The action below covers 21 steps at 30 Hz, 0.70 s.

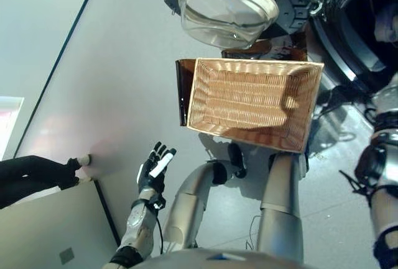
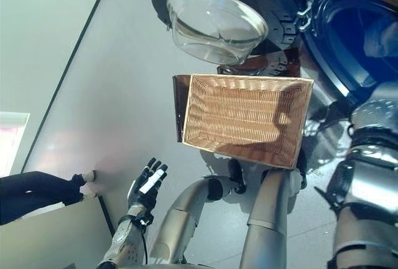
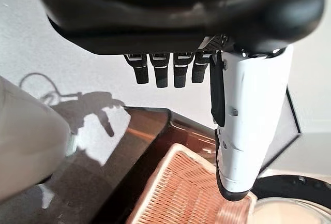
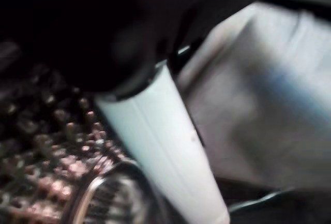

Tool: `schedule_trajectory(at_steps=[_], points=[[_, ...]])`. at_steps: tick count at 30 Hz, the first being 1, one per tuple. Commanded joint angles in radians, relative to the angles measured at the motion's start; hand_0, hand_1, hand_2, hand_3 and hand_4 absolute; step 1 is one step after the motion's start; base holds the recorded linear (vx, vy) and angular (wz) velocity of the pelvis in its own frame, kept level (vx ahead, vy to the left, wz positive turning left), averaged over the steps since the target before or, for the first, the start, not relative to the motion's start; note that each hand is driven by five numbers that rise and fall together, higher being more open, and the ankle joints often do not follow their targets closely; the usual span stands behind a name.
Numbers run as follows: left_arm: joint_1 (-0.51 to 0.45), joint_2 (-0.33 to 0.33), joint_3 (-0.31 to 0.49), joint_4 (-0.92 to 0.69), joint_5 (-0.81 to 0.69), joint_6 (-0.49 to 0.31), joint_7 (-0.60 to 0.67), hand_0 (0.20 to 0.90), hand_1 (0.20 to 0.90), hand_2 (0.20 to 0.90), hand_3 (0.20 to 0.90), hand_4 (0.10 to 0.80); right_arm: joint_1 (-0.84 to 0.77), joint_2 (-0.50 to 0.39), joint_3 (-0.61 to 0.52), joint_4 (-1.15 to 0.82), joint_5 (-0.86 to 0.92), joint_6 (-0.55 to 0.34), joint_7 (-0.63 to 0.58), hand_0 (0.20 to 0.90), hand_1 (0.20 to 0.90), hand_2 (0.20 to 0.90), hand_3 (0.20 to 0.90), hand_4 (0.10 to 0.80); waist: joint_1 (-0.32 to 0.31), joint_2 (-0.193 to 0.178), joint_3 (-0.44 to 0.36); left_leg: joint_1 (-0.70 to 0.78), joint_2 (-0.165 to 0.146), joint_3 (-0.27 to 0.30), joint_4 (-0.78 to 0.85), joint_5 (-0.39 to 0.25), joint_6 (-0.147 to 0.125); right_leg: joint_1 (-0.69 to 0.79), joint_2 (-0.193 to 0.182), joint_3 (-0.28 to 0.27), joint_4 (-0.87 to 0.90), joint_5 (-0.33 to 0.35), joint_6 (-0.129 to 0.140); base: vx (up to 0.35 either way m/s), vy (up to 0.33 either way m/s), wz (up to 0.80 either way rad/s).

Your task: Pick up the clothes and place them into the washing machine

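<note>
The wicker basket [image 1: 242, 98] stands empty in front of me on a dark brown stool [image 1: 182, 92]. Behind it the washing machine's round door [image 1: 227, 8] hangs open, and its dark drum opening [image 2: 348, 33] shows at the upper right. A pale bluish cloth [image 2: 380, 38] lies inside the drum. My right arm reaches up along the right edge towards the drum. In the right wrist view my right hand [image 4: 160, 146] shows its white thumb over the perforated drum wall, with grey-blue cloth [image 4: 269, 94] just past it. My left hand [image 1: 154, 168] hangs open at the lower left, holding nothing.
A person's dark-clad legs and white shoe [image 1: 37, 173] come in from the left edge. A pale flat panel [image 1: 56, 232] fills the lower left corner. Grey floor spreads to the left of the basket.
</note>
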Motion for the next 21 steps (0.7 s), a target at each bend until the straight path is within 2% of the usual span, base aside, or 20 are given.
schedule_trajectory(at_steps=[1, 5, 10, 21], points=[[0.012, 0.06, 0.08, 0.045, -0.026, -0.09, 0.041, 0.9, 0.9, 0.9, 0.9, 0.8, 0.162, 0.066, 0.042, -0.136, -0.16, -0.073, -0.063, 0.9, 0.9, 0.9, 0.9, 0.8, 0.023, 0.044, -0.067, -0.021, -0.003, 0.002, -0.142, 0.121, -0.048, 0.055, 0.061, -0.064, 0.025, -0.051, -0.125, -0.01, 0.081, -0.05], [0.013, 0.062, 0.084, 0.053, -0.024, -0.097, 0.041, 0.9, 0.9, 0.9, 0.9, 0.8, 0.229, 0.161, 0.034, -0.19, -0.2, -0.078, -0.082, 0.9, 0.9, 0.9, 0.9, 0.8, 0.027, 0.045, -0.069, -0.02, -0.007, 0.008, -0.143, 0.12, -0.044, 0.055, 0.057, -0.06, 0.019, -0.049, -0.123, -0.005, 0.049, -0.04], [0.016, 0.062, 0.092, 0.062, -0.027, -0.1, 0.046, 0.9, 0.9, 0.9, 0.9, 0.8, 0.276, 0.239, 0.043, -0.217, -0.203, -0.087, -0.071, 0.9, 0.9, 0.9, 0.9, 0.8, 0.031, 0.043, -0.072, -0.021, -0.003, 0.015, -0.14, 0.117, -0.041, 0.06, 0.06, -0.055, 0.009, -0.045, -0.123, -0.002, 0.027, -0.01], [0.017, 0.063, 0.104, 0.075, -0.026, -0.104, 0.053, 0.9, 0.9, 0.9, 0.9, 0.8, 0.329, 0.289, 0.069, -0.249, -0.206, -0.092, -0.045, 0.9, 0.9, 0.9, 0.9, 0.8, 0.031, 0.03, -0.083, -0.018, 0.007, 0.025, -0.143, 0.116, -0.037, 0.061, 0.067, -0.048, -0.003, -0.035, -0.122, -0.002, 0.011, -0.05]])
